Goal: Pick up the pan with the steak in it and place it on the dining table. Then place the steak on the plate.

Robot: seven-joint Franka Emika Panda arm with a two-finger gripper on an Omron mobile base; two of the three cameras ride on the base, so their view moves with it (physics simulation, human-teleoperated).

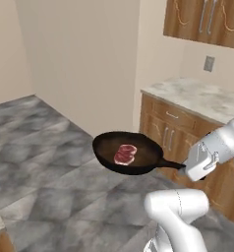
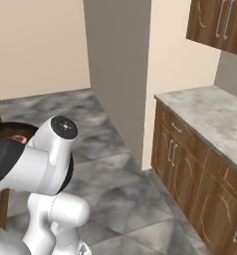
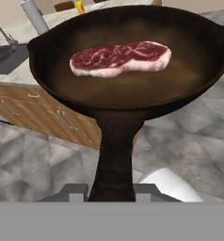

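The black pan (image 1: 138, 147) hangs level in the air over the grey floor, its long handle (image 1: 170, 164) pointing right into my gripper (image 1: 184, 167). The gripper is shut on the end of that handle. The red-pink steak (image 1: 125, 154) lies flat near the middle of the pan's brown inside. In the hand view the handle (image 3: 115, 155) runs straight up from my gripper (image 3: 111, 191) to the pan (image 3: 189, 84), with the steak (image 3: 121, 58) in its far half. The pan's rim (image 2: 3, 128) peeks out behind my arm. The dining table and the plate are out of view.
A marble counter (image 1: 200, 96) on wooden cabinets (image 1: 163, 130) stands to the right, close to the pan's handle side, with wall cabinets (image 1: 207, 19) above. A beige wall corner (image 2: 118, 74) juts out ahead. Another counter with a sink (image 3: 5, 56) lies beyond the pan.
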